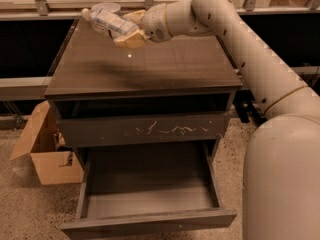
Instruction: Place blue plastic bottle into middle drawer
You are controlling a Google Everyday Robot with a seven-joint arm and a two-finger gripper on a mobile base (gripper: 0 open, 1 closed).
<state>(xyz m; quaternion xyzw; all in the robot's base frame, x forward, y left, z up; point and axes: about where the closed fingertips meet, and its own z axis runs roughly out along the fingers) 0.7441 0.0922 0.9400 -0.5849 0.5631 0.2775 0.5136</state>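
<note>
The blue plastic bottle [104,21], clear with a pale label, is held lying on its side above the back left of the cabinet top [150,64]. My gripper [129,33] is shut on the bottle, its tan fingers [131,38] clamped around the bottle's right end. The arm reaches in from the right. The middle drawer [150,194] stands pulled out at the bottom of the cabinet, with a plain front and a grey floor that shows nothing inside. Above it is a shut drawer front with pale scratches [165,130].
A white bowl [106,7] sits at the back of the cabinet top, behind the bottle. An open cardboard box [42,151] stands on the floor left of the cabinet. My large white arm body [282,174] fills the right side.
</note>
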